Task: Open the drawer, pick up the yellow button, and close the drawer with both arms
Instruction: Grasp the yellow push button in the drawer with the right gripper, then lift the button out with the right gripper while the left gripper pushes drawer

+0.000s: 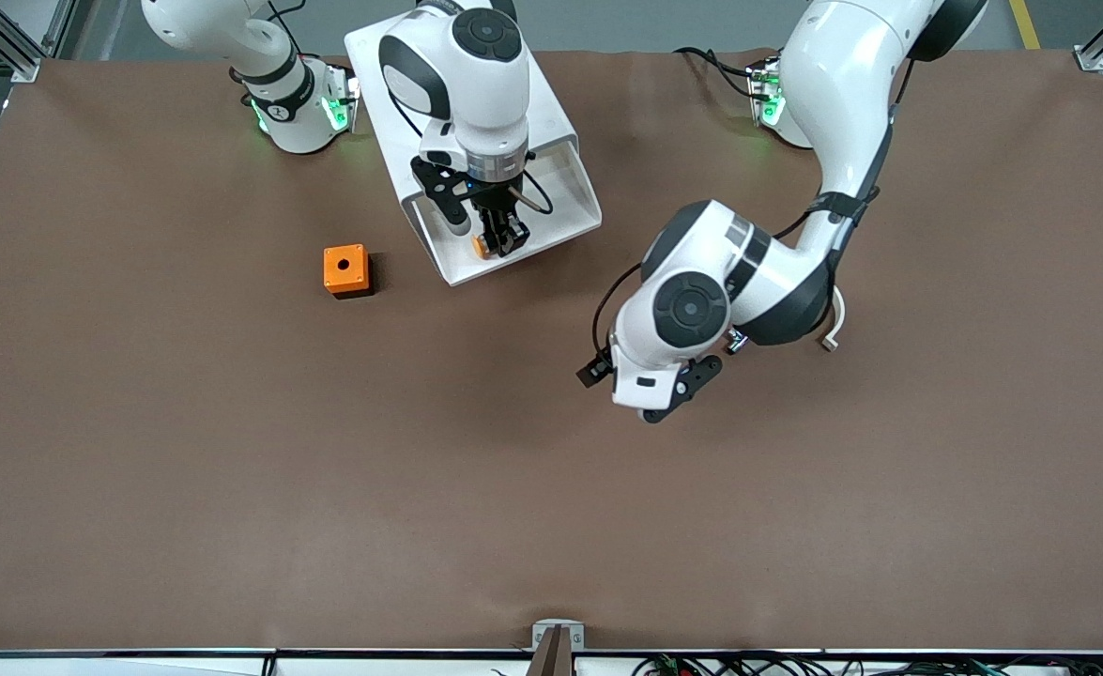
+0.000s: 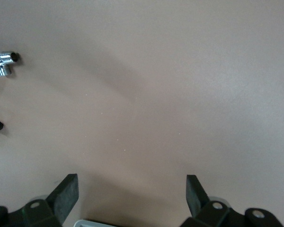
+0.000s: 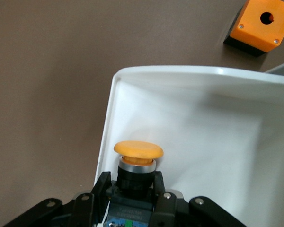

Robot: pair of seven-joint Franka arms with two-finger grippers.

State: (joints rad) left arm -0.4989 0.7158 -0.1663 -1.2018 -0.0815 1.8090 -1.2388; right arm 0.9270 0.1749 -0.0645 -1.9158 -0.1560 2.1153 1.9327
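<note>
The uppermost drawer [image 1: 513, 268] stands pulled out of the white cabinet [image 1: 377, 66] toward the front camera. My right gripper [image 1: 504, 235] is in the open drawer, over its front corner, shut on the button [image 1: 482, 246]. In the right wrist view the fingers [image 3: 100, 187] clamp the button's black body, with the orange cap [image 3: 138, 150] sticking out beside the drawer's wall [image 3: 109, 118]. My left gripper [image 1: 650, 394] is open and empty [image 2: 131, 191], well above bare table nearer the front camera than the cabinet, toward the left arm's end.
An orange cube with a hole [image 1: 345, 268] sits beside the drawer toward the right arm's end; it also shows in the right wrist view [image 3: 262, 23]. A small black part with a white face [image 1: 591, 374] and a chrome fitting [image 1: 737, 343] lie by the left hand.
</note>
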